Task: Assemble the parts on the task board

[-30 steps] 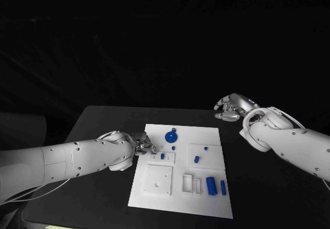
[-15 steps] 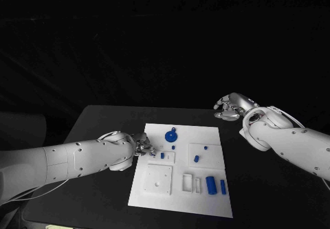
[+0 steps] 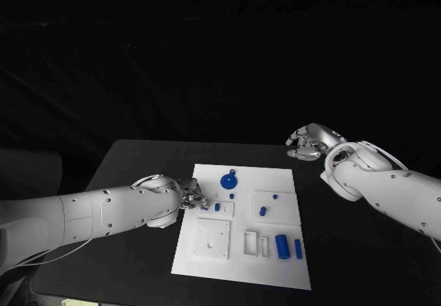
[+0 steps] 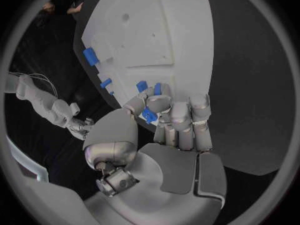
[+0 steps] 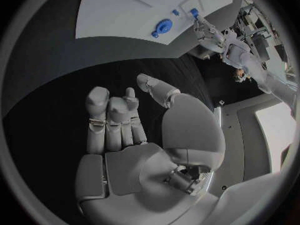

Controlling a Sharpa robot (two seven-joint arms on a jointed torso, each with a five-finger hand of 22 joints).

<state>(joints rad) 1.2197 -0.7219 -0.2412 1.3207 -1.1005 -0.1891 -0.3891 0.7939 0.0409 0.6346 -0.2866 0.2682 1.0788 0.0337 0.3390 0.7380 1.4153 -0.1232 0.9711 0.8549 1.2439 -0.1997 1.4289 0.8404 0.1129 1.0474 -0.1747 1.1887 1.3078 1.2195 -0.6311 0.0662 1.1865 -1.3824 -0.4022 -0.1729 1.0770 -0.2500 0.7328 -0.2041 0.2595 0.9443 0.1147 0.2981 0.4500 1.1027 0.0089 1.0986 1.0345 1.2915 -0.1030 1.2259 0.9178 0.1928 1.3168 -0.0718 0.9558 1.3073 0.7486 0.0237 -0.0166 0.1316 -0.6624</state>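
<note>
The white task board lies in the middle of the black table. My left hand hovers at the board's left edge and pinches a small blue part between its thumb and fingertips. That hand is just over a raised white block with an upright blue peg. A round blue disc sits near the board's far end. Two blue cylinders lie at the near right. My right hand hangs off the board at the far right, holding nothing, its fingers loosely apart.
The board carries raised white blocks: a square one at the near left and one at the right with two small blue pieces. Slotted holders stand beside the cylinders. Bare black table surrounds the board.
My left hand has edged slightly toward the raised block, the blue part still in its pinch. The right hand has stayed put.
</note>
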